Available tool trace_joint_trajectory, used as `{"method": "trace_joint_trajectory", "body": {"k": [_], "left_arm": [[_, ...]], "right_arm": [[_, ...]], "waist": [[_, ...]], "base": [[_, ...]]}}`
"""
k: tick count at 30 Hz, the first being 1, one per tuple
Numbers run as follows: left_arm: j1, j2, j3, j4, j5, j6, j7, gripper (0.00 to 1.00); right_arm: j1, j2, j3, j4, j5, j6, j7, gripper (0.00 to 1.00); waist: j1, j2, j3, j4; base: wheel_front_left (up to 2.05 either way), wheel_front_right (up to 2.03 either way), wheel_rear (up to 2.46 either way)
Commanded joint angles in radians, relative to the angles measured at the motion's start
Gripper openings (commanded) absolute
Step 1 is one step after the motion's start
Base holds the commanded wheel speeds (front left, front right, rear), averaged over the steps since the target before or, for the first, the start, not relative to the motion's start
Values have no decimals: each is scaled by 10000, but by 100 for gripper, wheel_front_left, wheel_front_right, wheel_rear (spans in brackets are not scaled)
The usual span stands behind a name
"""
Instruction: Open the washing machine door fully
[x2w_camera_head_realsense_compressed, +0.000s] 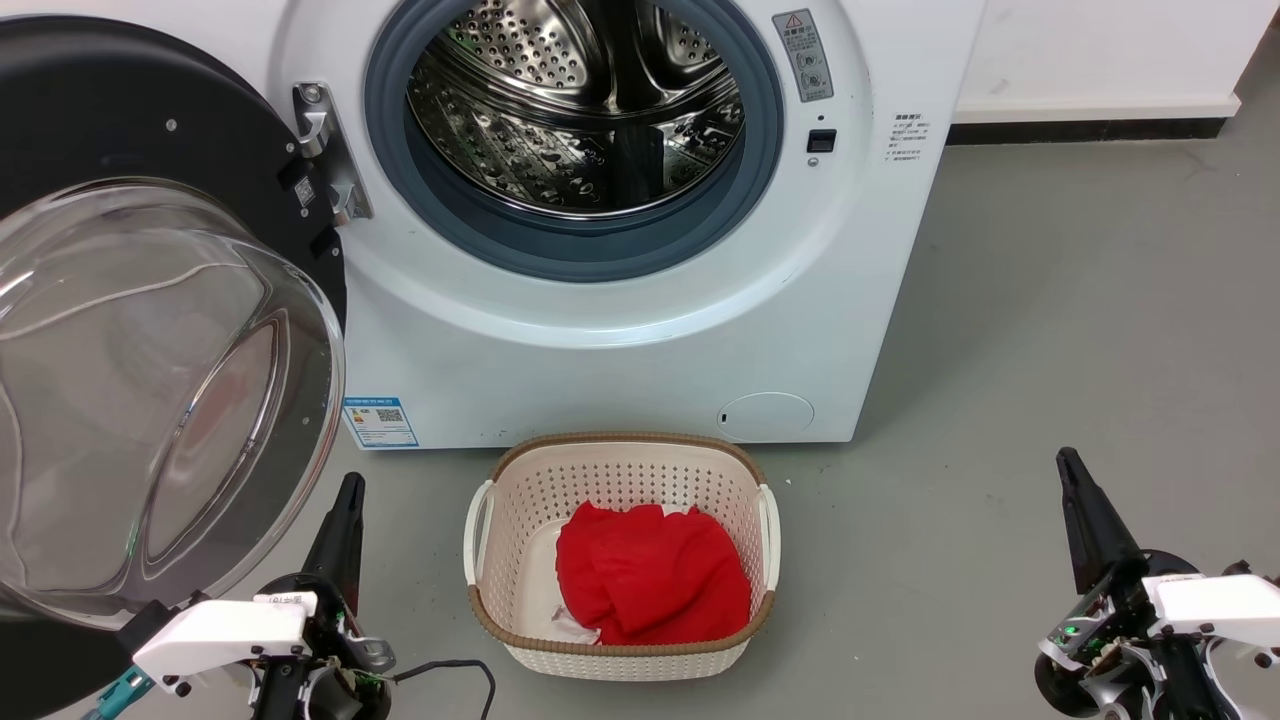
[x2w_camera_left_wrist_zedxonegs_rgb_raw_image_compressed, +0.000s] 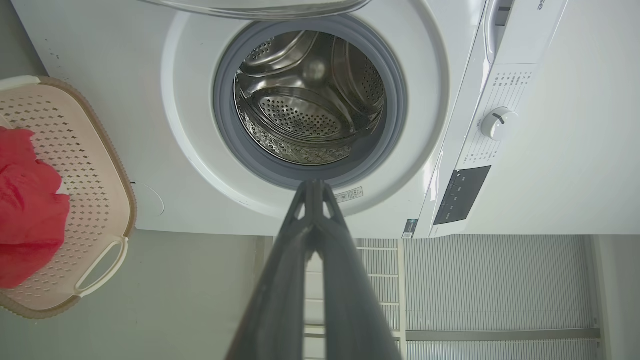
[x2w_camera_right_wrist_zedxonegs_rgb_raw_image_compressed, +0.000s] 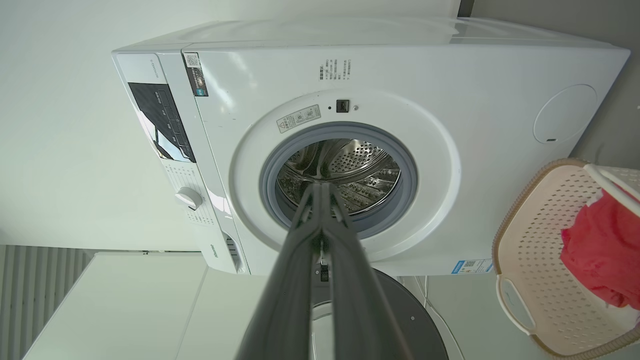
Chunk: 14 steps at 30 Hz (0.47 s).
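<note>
Open door (x2w_camera_head_realsense_compressed: 150, 350) at left of frame, just beside left fingers (x2w_camera_head_realsense_compressed: 340, 530); right fingers (x2w_camera_head_realsense_compressed: 1090, 525) well apart; both pairs pressed together, empty.

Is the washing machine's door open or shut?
Open. The washing machine door is swung out left on its hinge, and the steel drum shows.

Upper centre: washing machine (x2w_camera_head_realsense_compressed: 620, 340). Frame left: washing machine door (x2w_camera_head_realsense_compressed: 150, 400), swung open beside it. Lower centre, before machine: basket (x2w_camera_head_realsense_compressed: 620, 465), cloth (x2w_camera_head_realsense_compressed: 650, 580) inside.

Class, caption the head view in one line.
Washing machine door open wide; basket of red cloth in front; left gripper and right gripper shut.
</note>
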Motion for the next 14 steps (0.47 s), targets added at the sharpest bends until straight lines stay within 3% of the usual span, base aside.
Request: {"method": "trace_joint_trajectory", "body": {"k": [1,14], "left_arm": [[-71,-14,30,6,-17,-33,28,0],[-70,-14,29,5,-18,-33,27,0]], "right_arm": [[-117,15,-31,19,-73,-3,43,0],[-114,42,-67,20,-84,-3,69,0]], "waist": [[0,0,0,0],[0,0,0,0]], "base": [[0,0,0],[0,0,0]]}}
